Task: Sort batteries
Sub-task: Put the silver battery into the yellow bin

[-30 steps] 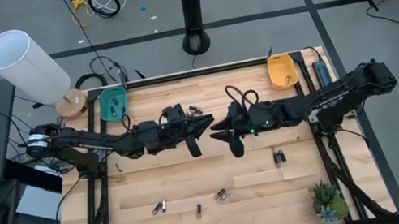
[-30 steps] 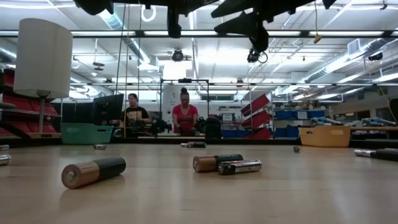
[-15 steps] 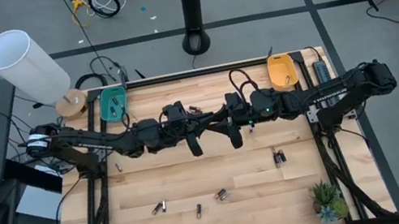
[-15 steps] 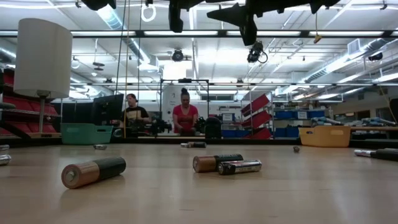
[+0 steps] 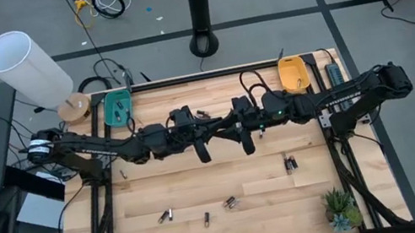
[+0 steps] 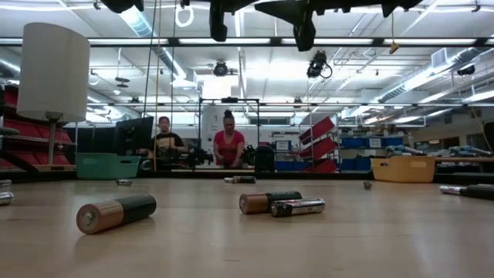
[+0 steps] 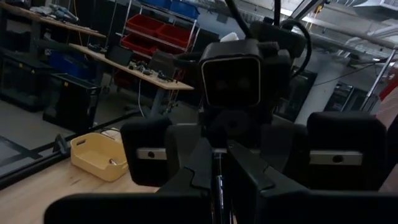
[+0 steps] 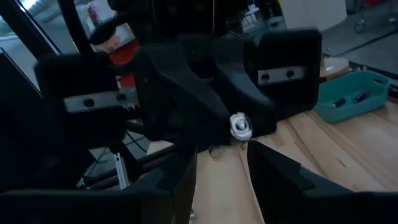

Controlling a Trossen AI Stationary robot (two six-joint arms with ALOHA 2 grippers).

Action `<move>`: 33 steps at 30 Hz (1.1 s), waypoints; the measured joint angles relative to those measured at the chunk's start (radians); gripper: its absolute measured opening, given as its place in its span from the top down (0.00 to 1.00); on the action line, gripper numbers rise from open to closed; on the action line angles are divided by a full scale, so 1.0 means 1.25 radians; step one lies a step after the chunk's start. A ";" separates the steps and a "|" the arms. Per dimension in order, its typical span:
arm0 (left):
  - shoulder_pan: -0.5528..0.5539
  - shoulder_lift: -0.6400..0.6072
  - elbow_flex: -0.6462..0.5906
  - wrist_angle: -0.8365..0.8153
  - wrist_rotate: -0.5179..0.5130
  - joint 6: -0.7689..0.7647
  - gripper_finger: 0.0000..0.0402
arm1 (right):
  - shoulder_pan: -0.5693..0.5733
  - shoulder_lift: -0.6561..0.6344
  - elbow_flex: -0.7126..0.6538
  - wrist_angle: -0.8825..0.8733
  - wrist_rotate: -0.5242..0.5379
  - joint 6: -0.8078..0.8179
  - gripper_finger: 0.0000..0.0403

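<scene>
Both arms meet nose to nose high over the table's middle. My left gripper (image 5: 211, 128) is shut on a small battery whose silvery end (image 8: 240, 126) faces my right gripper (image 5: 228, 125). That gripper is open, with its two fingers (image 8: 180, 180) standing just short of the battery's end, one to either side; whether they touch it I cannot tell. Other batteries lie on their sides on the wood: one (image 5: 165, 216), another (image 5: 207, 219), a pair (image 5: 230, 203), a pair (image 5: 289, 163), and some at the far middle (image 5: 205, 114). My left gripper pinches the battery between its two fingers (image 8: 205, 106), coming level from the table's left. The battery lies along the fingers and its round silvery end (image 8: 240, 126) sticks out toward the right arm. It is lifted well clear of the table.
A teal tray (image 5: 118, 109) holding a few cells sits at the far left corner, an orange tray (image 5: 293, 74) at the far right. A white lamp (image 5: 27, 67) stands off the left corner and a small plant (image 5: 341, 208) at the near right. People stand in the room beyond.
My right gripper has risen, tipped from slanting down to level, and shifted slightly toward the table's far side; it now faces my left gripper closely. My left gripper and its battery have kept still.
</scene>
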 joint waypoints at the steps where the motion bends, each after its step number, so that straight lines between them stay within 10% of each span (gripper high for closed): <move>1: 0.000 0.000 0.000 0.004 0.000 0.000 0.92 | 0.000 0.000 0.000 0.010 0.000 0.000 0.62; 12: 0.000 -0.002 0.001 0.016 -0.003 -0.005 0.92 | -0.010 0.000 0.000 0.030 -0.001 -0.002 0.64; 20: 0.000 -0.002 0.001 0.014 0.001 -0.002 0.92 | -0.010 0.001 0.000 0.040 -0.007 -0.031 0.93; 26: 0.000 -0.003 0.001 0.009 0.002 -0.003 0.92 | -0.010 0.001 0.000 0.041 -0.012 -0.035 0.94; 33: 0.000 0.000 0.000 0.004 -0.036 -0.023 0.73 | -0.005 0.002 0.000 0.041 -0.005 -0.040 0.95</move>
